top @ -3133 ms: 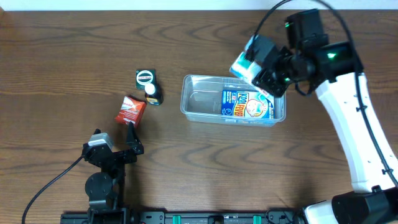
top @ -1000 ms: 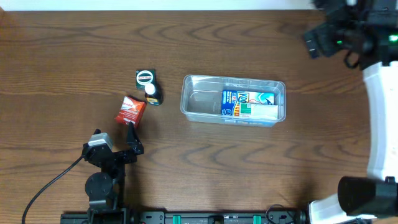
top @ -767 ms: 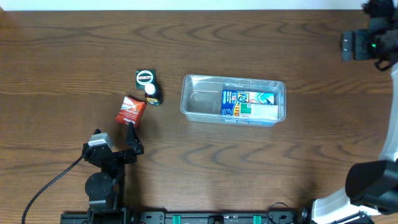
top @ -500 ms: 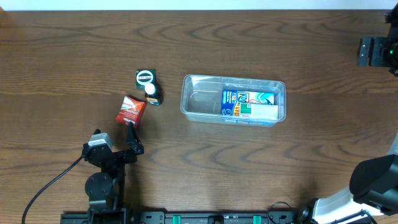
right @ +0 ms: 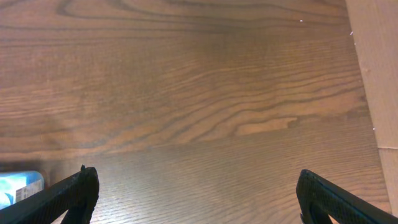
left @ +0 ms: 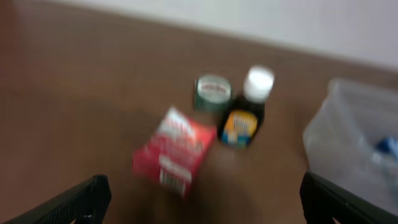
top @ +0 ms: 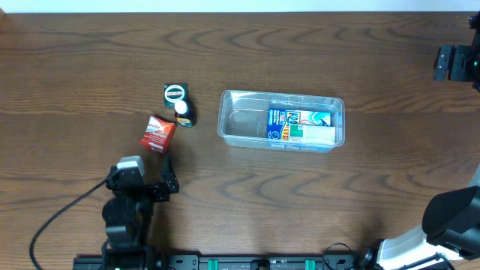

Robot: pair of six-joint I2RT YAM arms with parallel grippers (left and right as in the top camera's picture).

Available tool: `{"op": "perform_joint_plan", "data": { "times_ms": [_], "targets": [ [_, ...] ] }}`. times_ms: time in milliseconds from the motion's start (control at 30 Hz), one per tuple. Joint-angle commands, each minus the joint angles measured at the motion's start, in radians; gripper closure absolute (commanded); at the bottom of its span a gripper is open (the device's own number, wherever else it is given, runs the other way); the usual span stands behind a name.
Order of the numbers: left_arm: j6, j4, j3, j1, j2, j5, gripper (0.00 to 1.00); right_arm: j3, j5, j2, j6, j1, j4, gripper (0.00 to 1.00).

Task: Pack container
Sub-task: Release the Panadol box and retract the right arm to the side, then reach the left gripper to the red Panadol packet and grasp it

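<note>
At the near-left of the wooden table [top: 75, 60], the left gripper [left: 205, 202] hangs with its fingers spread wide and nothing between them. Its wrist view is blurred, but a red packet [top: 157, 133] lies just ahead of it, flat on the wood. Beyond the packet sits a square green box with a round white label [top: 174, 93], and just beside that stands what looks like a small dark bottle [top: 183, 112] with a white cap (its label is too smeared to read). Right of these, well apart from both arms, the container [top: 223, 120] rests near the middle of the table with its long side running left to right. A blue box [top: 300, 126] lies flat in its right half, while the left half holds nothing. At the far right edge, the right gripper [right: 196, 196] is also spread wide and empty, over bare wood.
</note>
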Motion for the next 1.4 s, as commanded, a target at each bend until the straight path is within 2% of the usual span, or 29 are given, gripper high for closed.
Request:
{"op": "perform_joint_plan", "data": {
  "times_ms": [0,167,333,533,633,733,1033,1367],
  "targets": [
    [0.021,-0.046,0.147,0.027,0.202,0.026,0.02,-0.002,-0.001,-0.003,0.016,-0.006,0.000,0.01],
    [0.041,-0.180,0.412,0.079,0.597,0.074,0.02,-0.002,-0.001,-0.003,0.016,-0.006,0.000,0.01],
    [0.146,-0.436,0.727,0.107,0.975,0.190,0.02,-0.002,-0.001,-0.003,0.016,-0.006,0.000,0.01],
    [0.171,-0.661,0.960,0.107,1.275,0.189,0.02,-0.002,-0.001,-0.003,0.016,-0.006,0.000,0.01],
    [0.177,-0.657,0.973,0.107,1.341,0.185,0.02,-0.002,-0.001,-0.003,0.016,-0.006,0.000,0.01],
    [0.269,-0.629,0.973,0.107,1.377,0.180,0.02,-0.002,-0.001,-0.003,0.016,-0.006,0.000,0.01],
    [0.281,-0.422,0.973,0.107,1.419,0.098,0.02,-0.002,-0.001,-0.003,0.016,-0.006,0.000,0.01],
    [0.389,-0.385,0.955,0.099,1.421,0.101,0.02,-0.002,-0.001,-0.003,0.016,-0.006,0.000,0.01]
  ]
}}
